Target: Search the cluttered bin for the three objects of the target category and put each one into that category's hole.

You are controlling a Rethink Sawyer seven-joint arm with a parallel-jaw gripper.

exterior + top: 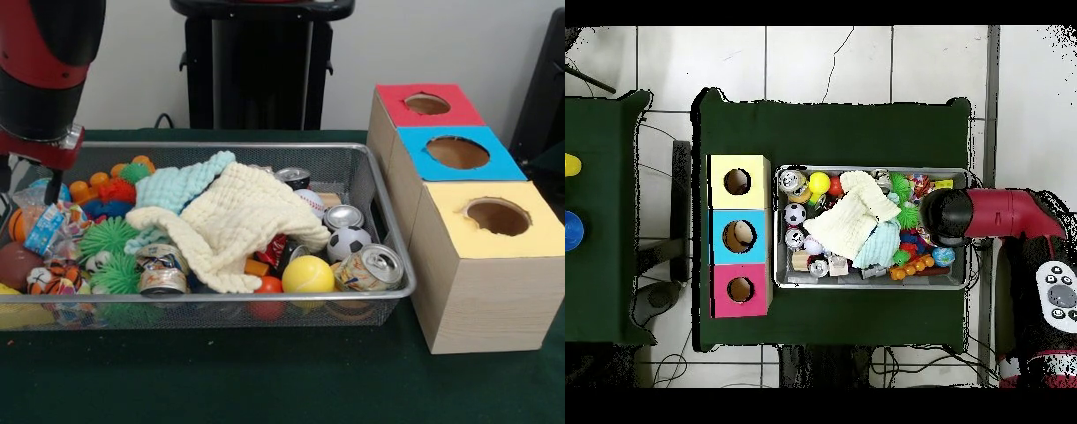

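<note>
A wire mesh bin (389,231) (870,284) holds mixed clutter. My gripper (53,190) hangs over the bin's left end in the front view, down among bright small toys; in the overhead view the arm's wrist (946,216) hides it. A cream cloth (243,225) (845,222) and a teal cloth (181,185) cover the middle. Crushed cans (369,268) (342,216) (161,269), a yellow ball (308,275), a soccer ball (349,243) and a baseball (309,202) lie around them. Green spiky balls (108,237) sit close to the gripper.
Right of the bin in the front view stand three wooden boxes in a row, each with a round hole on top: red (397,106), blue (424,163), yellow (494,243). The green table cloth (265,380) runs in front of the bin.
</note>
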